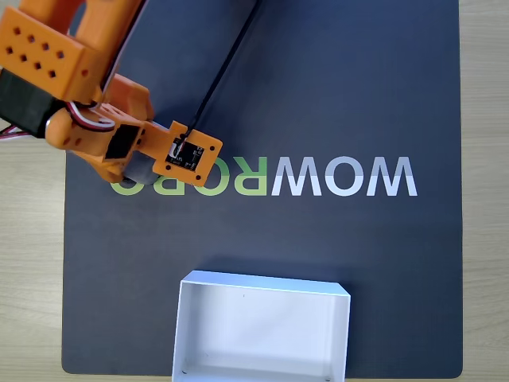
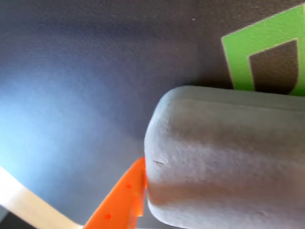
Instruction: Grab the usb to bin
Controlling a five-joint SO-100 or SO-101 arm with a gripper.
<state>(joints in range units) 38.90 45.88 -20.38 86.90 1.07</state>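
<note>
End effector — grip state unclear — finger touching usb edge, bin well apart.

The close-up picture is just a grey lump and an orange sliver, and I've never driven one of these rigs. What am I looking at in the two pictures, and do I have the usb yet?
The orange machine is a small robot arm, seen from above in the fixed view. It stands on a dark mat printed with lettering, and the mat lies on a light wooden table. The white bin sits near the bottom edge, with nothing in it.

The close-up comes from a camera riding on the arm's wrist. The grey lump is the usb, a rounded block lying on the mat beside a green letter. The orange sliver is one gripper finger, right against the block's side. The other finger is out of sight, so I cannot tell whether the gripper has closed on it.
</note>
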